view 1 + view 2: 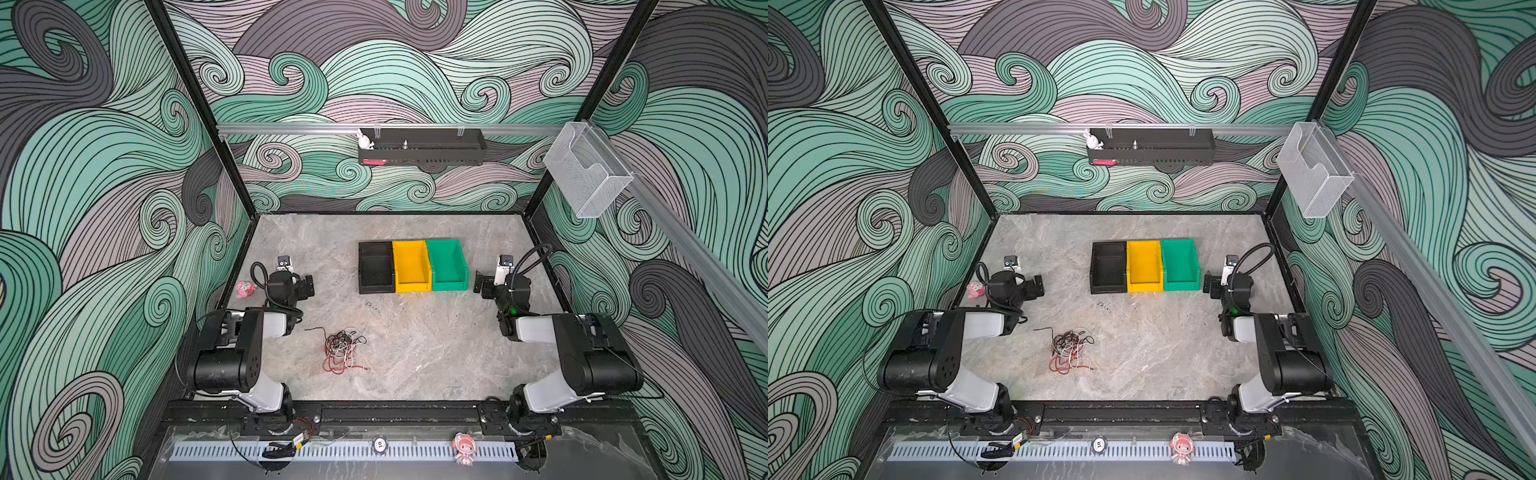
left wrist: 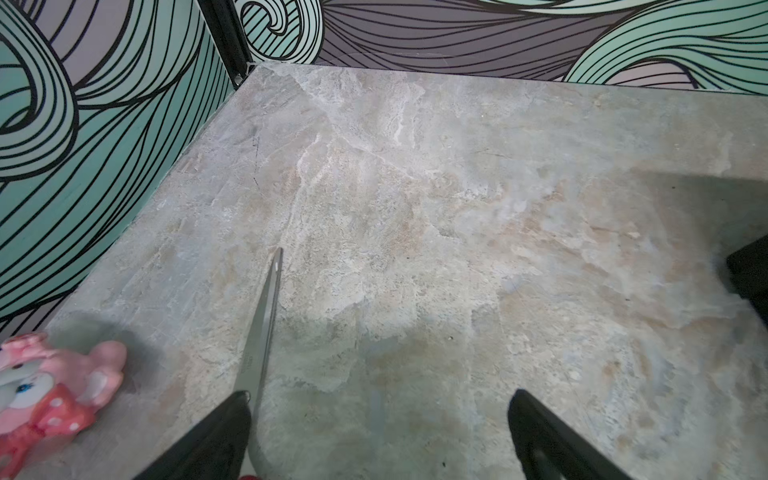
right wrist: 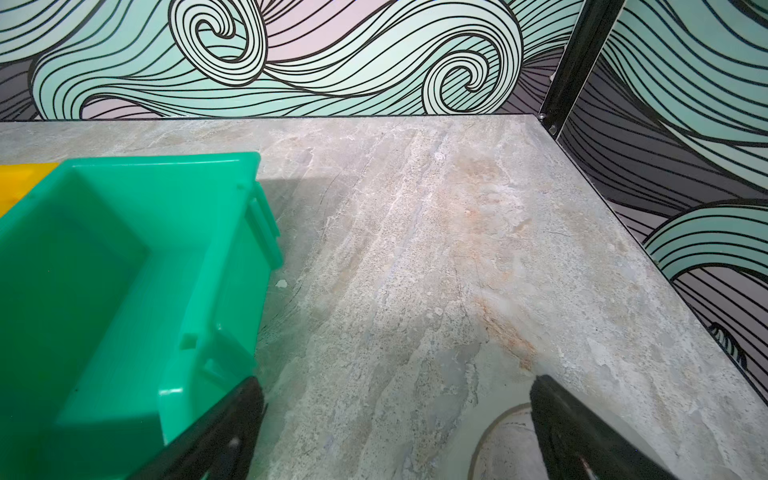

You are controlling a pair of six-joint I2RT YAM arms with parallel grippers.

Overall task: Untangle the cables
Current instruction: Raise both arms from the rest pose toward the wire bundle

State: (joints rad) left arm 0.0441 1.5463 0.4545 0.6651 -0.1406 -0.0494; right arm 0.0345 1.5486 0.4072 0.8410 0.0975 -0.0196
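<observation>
The grey tabletop (image 1: 436,365) carries a black bin (image 1: 376,268), a yellow bin (image 1: 411,266) and a green bin (image 1: 448,264) in one touching row. The left hand (image 1: 308,286), near the tabletop's left edge, and the right hand (image 1: 478,284), just beside the green bin, both have fingers spread wide, pinching nothing. The cables (image 1: 343,349), one red, black and white tangle, lie on the tabletop's near left part, well apart from both hands.

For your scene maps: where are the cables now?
In both top views the cables lie on the table left of centre, in front of the bins.
</observation>
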